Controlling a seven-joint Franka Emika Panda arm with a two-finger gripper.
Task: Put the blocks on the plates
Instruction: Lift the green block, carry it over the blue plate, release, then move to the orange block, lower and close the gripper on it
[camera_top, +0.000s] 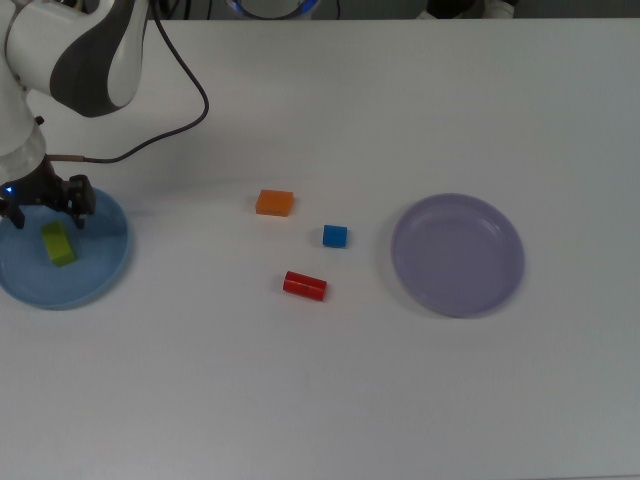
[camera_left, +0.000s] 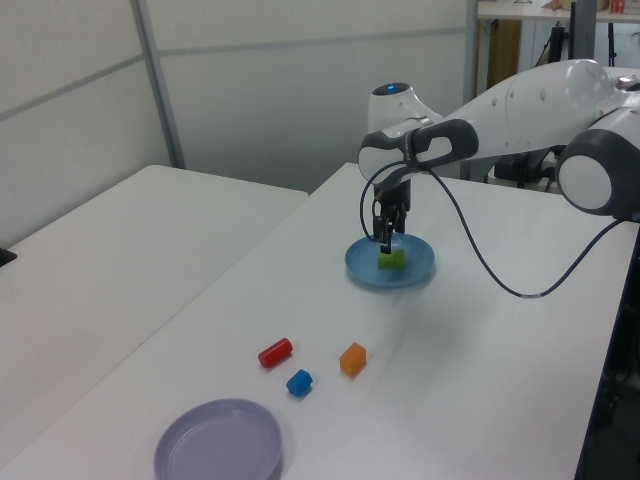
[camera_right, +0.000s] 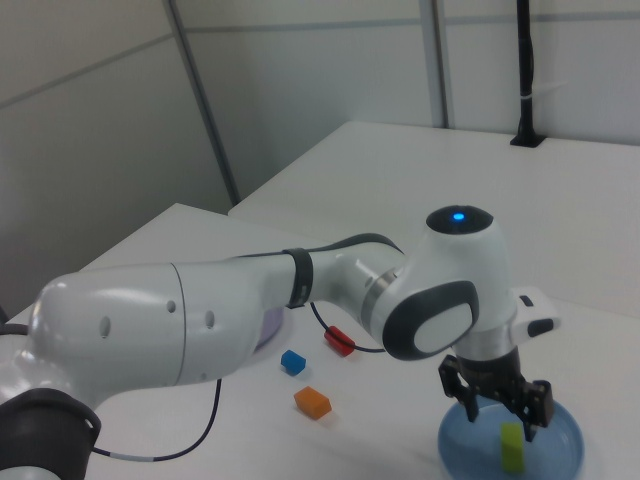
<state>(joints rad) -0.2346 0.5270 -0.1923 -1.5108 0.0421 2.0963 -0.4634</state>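
Note:
The green block (camera_top: 57, 243) (camera_left: 391, 258) (camera_right: 512, 447) lies free on the light blue plate (camera_top: 105, 270) (camera_left: 360, 268) (camera_right: 455, 450) at the top view's left. My gripper (camera_top: 47, 212) (camera_left: 385, 238) (camera_right: 500, 415) hangs just above it, open, fingers spread to either side with nothing between them. The orange block (camera_top: 275, 202) (camera_left: 352, 358) (camera_right: 312, 401), the blue cube (camera_top: 335, 236) (camera_left: 299, 382) (camera_right: 292, 361) and the red bar (camera_top: 304, 286) (camera_left: 274, 352) (camera_right: 340, 341) rest on the table. The lavender plate (camera_top: 458, 254) (camera_left: 218, 440) holds nothing.
A black cable (camera_top: 175, 85) loops from the arm over the white table behind the blue plate. In the left view a table edge runs past the red bar, and a second white table stands beyond it.

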